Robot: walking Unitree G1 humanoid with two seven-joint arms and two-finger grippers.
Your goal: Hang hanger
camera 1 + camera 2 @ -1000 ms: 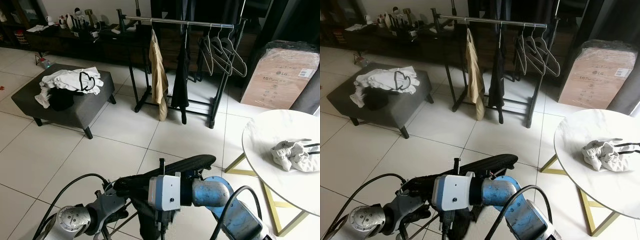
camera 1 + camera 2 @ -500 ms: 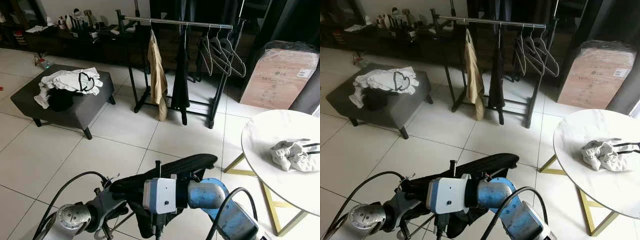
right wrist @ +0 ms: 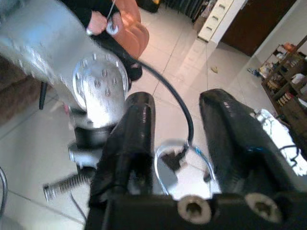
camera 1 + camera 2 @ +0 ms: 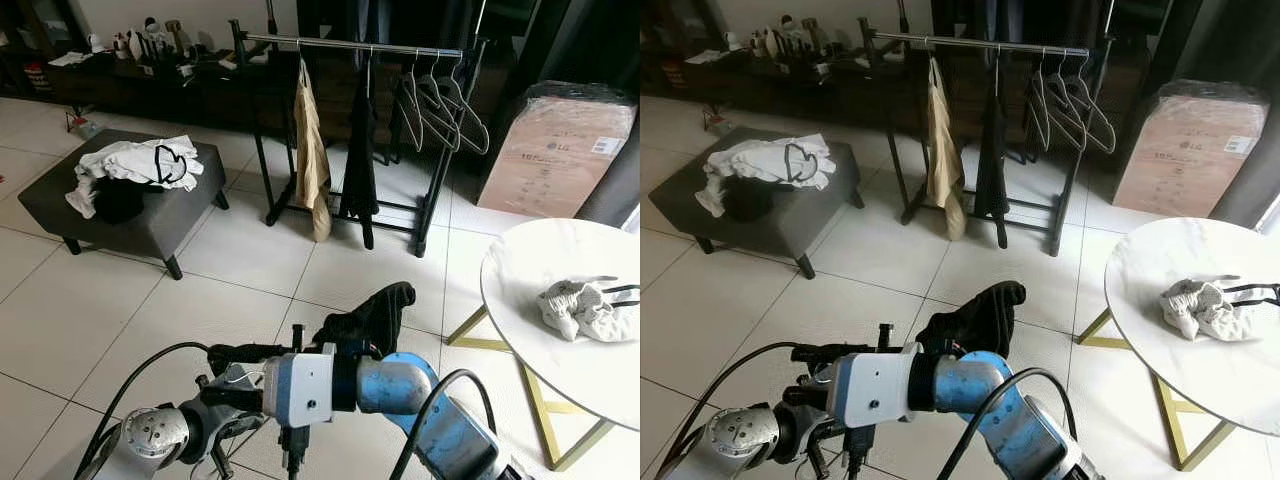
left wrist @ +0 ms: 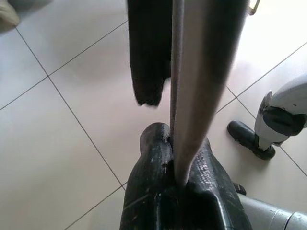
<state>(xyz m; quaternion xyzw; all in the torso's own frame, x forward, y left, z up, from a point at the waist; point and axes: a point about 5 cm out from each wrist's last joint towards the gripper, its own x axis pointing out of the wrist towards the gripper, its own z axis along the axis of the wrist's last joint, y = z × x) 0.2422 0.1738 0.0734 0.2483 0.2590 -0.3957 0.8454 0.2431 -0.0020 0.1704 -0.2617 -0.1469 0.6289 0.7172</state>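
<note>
The left claw [image 5: 175, 179] is pressed together on the hanger [image 5: 192, 91], whose pale bar runs up between the black fingers [image 5: 151, 163] in the left wrist view, with a strip of the dark garment [image 5: 148, 52] hanging beside it over the tiled floor [image 5: 57, 129]. The right claw [image 3: 175, 143] stands spread in its own wrist view, its two black fingers apart with a thin wire loop between them and a silver arm joint just beyond. From the head views both arms meet low in front of the robot, and the dark garment [image 4: 372, 315] hangs behind the arms there.

Farther out across the floor stands a clothes rack [image 4: 360, 45] with a tan garment [image 4: 310, 150], a black one [image 4: 360, 160] and several bare hangers [image 4: 440, 100]. Left of it is a grey ottoman [image 4: 150, 215] heaped with white and dark clothes. On the right a round white worktop [image 4: 530, 290] carries a crumpled pale cloth [image 4: 580, 308] near its right edge, and a wrapped cardboard box [image 4: 555, 150] stands behind it.
</note>
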